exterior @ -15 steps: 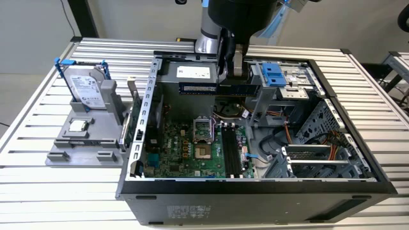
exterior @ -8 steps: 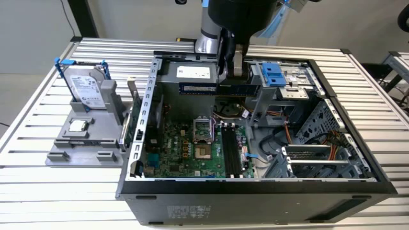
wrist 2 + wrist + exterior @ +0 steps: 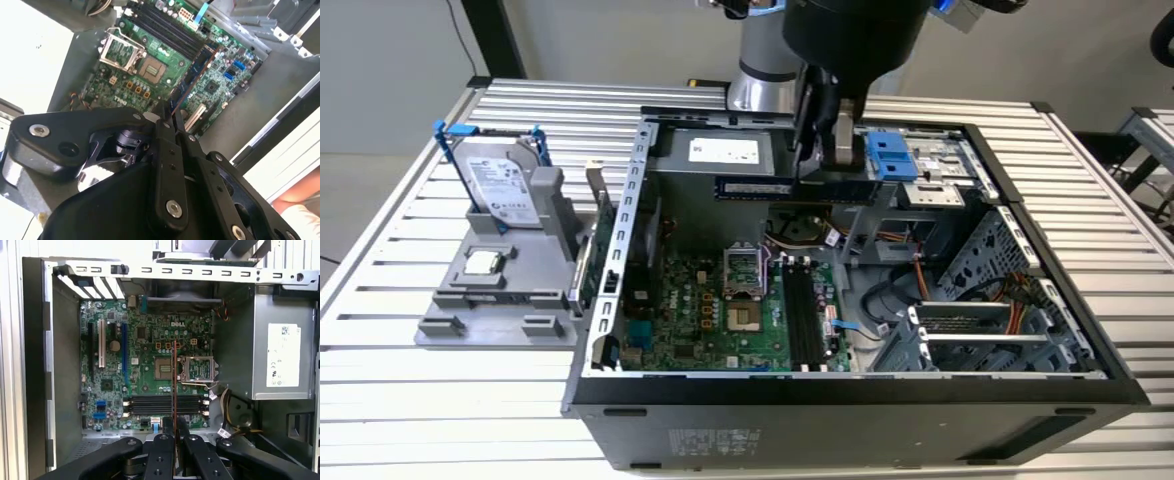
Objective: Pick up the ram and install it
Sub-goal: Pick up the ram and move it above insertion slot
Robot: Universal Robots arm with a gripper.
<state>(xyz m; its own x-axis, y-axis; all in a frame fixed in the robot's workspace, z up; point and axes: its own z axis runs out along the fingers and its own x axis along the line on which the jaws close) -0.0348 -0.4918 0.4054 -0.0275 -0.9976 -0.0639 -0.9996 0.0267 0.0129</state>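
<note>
Gripper [image 3: 834, 180]: closed on the ram [image 3: 787, 188], its black fingers [image 3: 165, 150] pinching the stick around its middle.
Ram position: held level in the air over the open computer case [image 3: 854, 395], near the case's far wall and well above the motherboard [image 3: 707, 310].
Memory slots [image 3: 165, 404]: long and black, beside the processor socket [image 3: 164, 369]; the ram hangs apart from them.
Writing: a pale sticker on the ram's face in the exterior view, a white printed label [image 3: 283, 355] on the silver power supply, and white lettering on the green motherboard.
First wrist view: the ram appears edge-on as a thin line crossing the slots.
Second wrist view: the ram's flat side and chips face the camera.
Exterior view: a hard drive [image 3: 500, 185] with blue rails stands on a grey stand [image 3: 494, 300] at the exterior view's left of the case.
</note>
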